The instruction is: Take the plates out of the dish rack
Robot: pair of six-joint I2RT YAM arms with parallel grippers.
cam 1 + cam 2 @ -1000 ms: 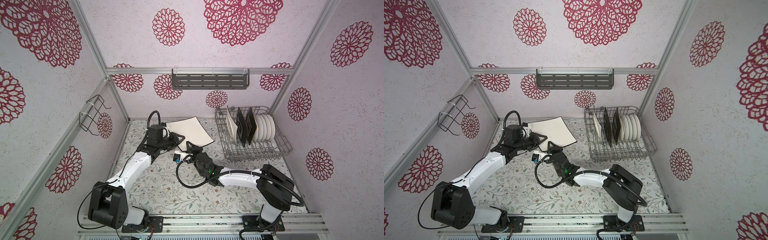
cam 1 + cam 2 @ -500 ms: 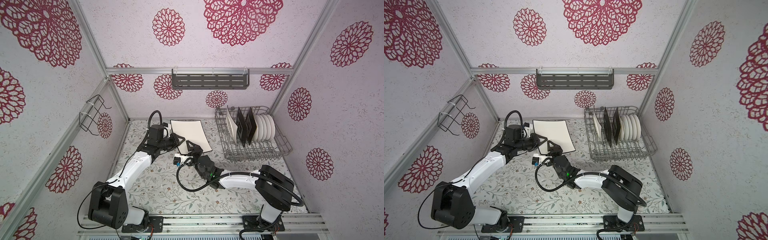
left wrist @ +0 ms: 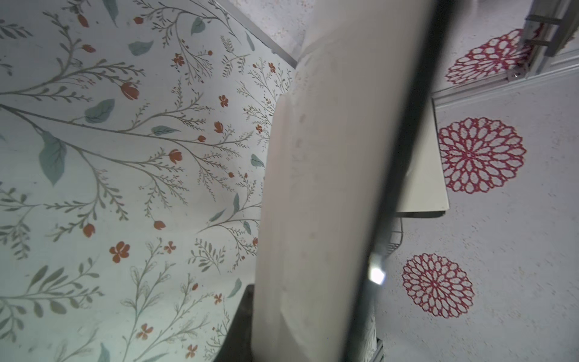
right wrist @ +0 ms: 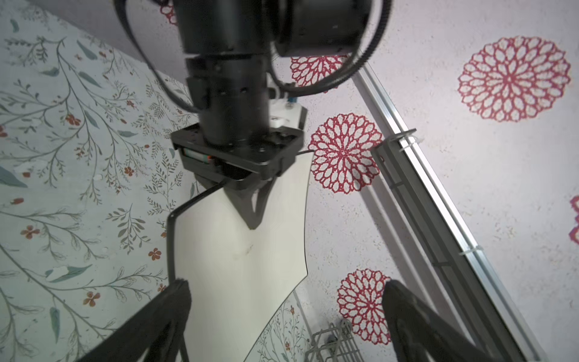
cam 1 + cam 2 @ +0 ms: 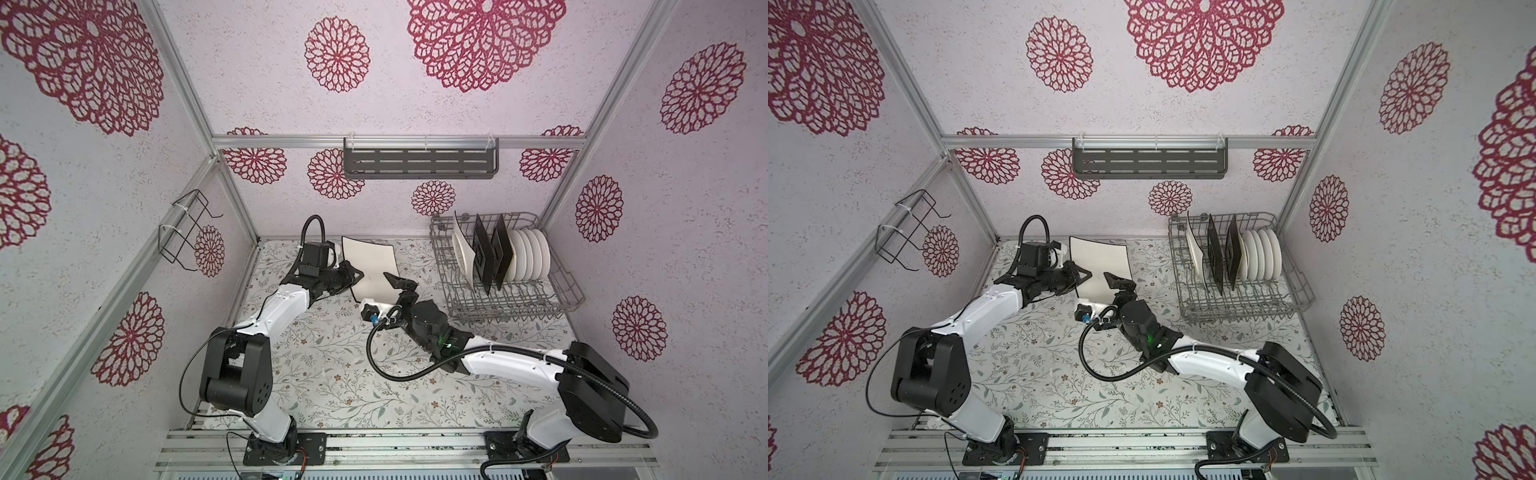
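In both top views my left gripper (image 5: 352, 277) is clamped on one edge of the cream plate (image 5: 370, 262), which spreads out ahead of its fingertips. My right gripper (image 5: 400, 290) sits at the opposite corner with its jaws wide apart, gripping nothing. The dish rack (image 5: 570, 297) stands well apart on that gripper's outer side, holding a second cream plate (image 5: 462, 254), two black plates (image 5: 484, 257) and a row of round white plates (image 5: 534, 259), all upright.

From my left wrist, the cream plate (image 3: 313, 188) runs straight out from between my fingers (image 3: 239, 329), nearly edge-on, with the floral table (image 3: 109, 156) beyond.

From my right wrist, both fingers (image 4: 407, 316) stand spread. The cream plate (image 4: 244, 269) lies in the gap, closer to one finger, and I cannot tell whether they touch. The left gripper (image 4: 250, 203) pinches its far edge.
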